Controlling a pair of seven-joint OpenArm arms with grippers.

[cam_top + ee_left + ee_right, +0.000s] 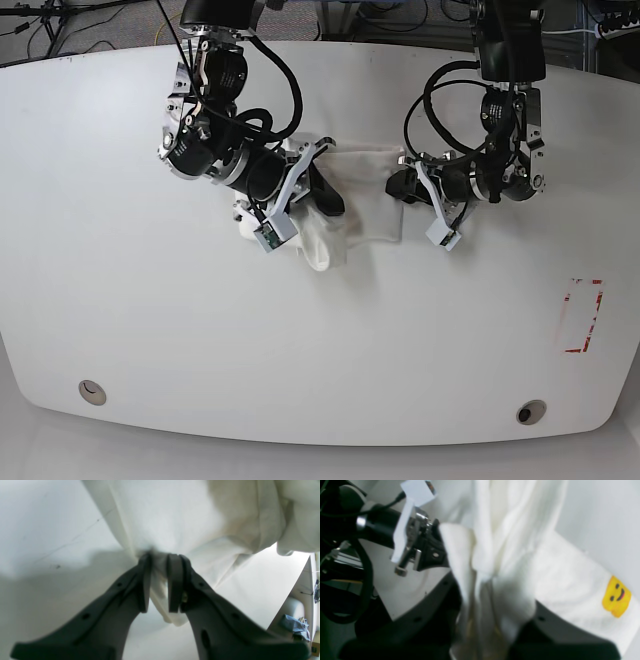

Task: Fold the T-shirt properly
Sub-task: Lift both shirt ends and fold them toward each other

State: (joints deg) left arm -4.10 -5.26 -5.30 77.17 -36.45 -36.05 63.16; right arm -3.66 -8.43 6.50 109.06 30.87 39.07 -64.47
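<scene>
The white T-shirt is bunched and stretched between my two grippers over the back middle of the table, and a fold sags toward the table. In the left wrist view, my left gripper is shut on a gathered edge of the T-shirt. In the base view it sits at the cloth's right end. My right gripper is shut on a bunch near the middle. In its wrist view, cloth fills the gap between the dark fingers and hides the tips. A yellow smiley print shows on the shirt.
The white table spreads out on all sides. A red-outlined rectangle mark lies at the right, and two round holes sit near the front edge. Cables hang from both arms at the back.
</scene>
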